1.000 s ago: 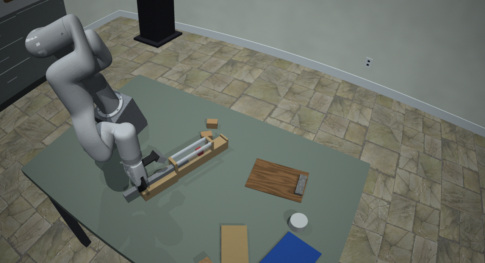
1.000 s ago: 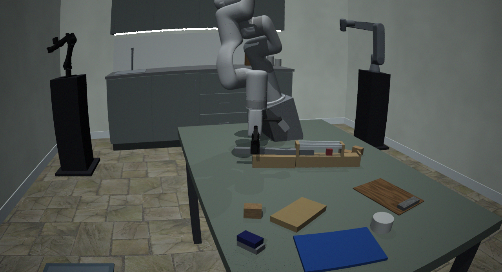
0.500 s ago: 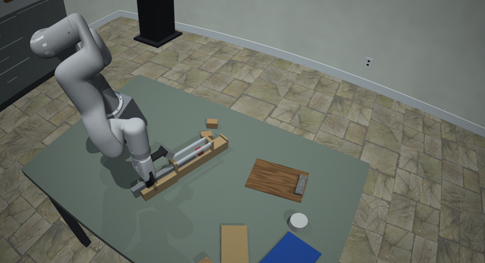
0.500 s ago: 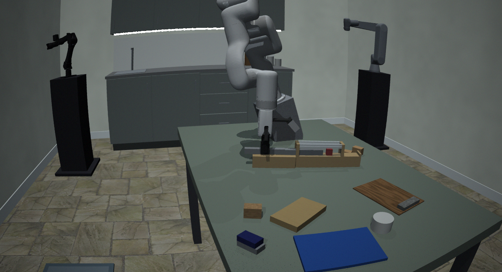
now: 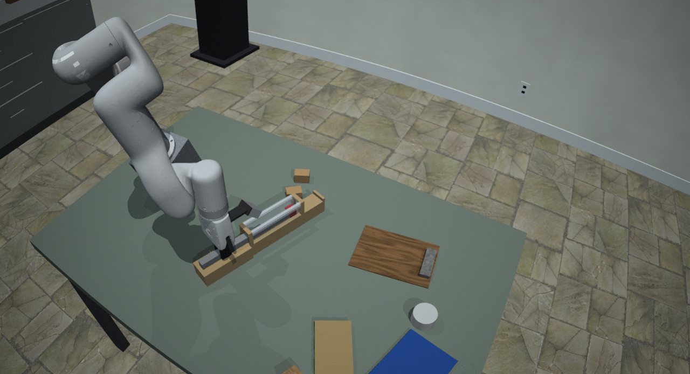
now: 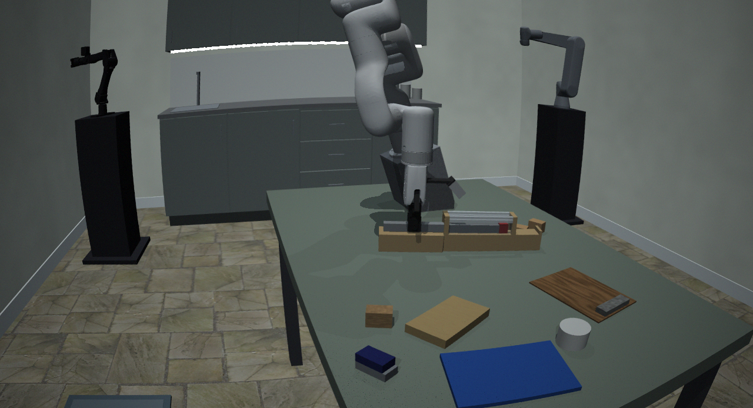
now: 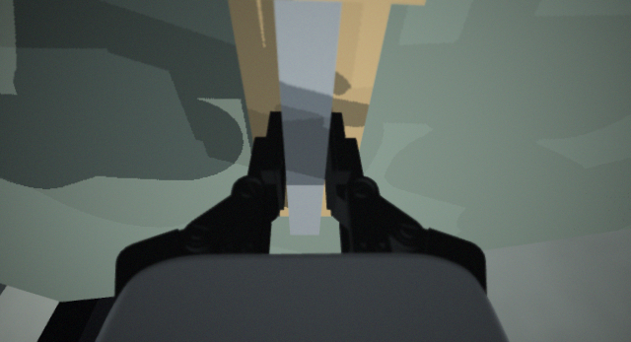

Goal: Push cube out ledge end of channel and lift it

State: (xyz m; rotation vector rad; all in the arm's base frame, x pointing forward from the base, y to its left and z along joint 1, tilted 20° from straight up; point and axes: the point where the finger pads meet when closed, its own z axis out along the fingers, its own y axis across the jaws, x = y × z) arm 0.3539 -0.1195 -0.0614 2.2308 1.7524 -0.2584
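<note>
A long wooden channel (image 5: pixel 265 237) lies on the green table; it also shows in the exterior view (image 6: pixel 460 240). A small red cube (image 5: pixel 289 208) sits inside it under the clear-railed section, close to the far end with the raised lip (image 5: pixel 316 198); the exterior view shows it too (image 6: pixel 503 227). My gripper (image 5: pixel 225 253) stands over the open near part of the channel, shut on a long grey rod (image 7: pixel 307 61). The rod lies along the channel and points at the cube. In the wrist view the black fingers clamp the rod from both sides.
Two small wooden blocks (image 5: pixel 301 175) (image 5: pixel 293 190) lie by the channel's far end. A dark wood board (image 5: pixel 393 256) with a grey block, a white cylinder (image 5: pixel 424 313), a blue mat (image 5: pixel 412 357) and a tan board (image 5: pixel 332 345) lie nearer the front.
</note>
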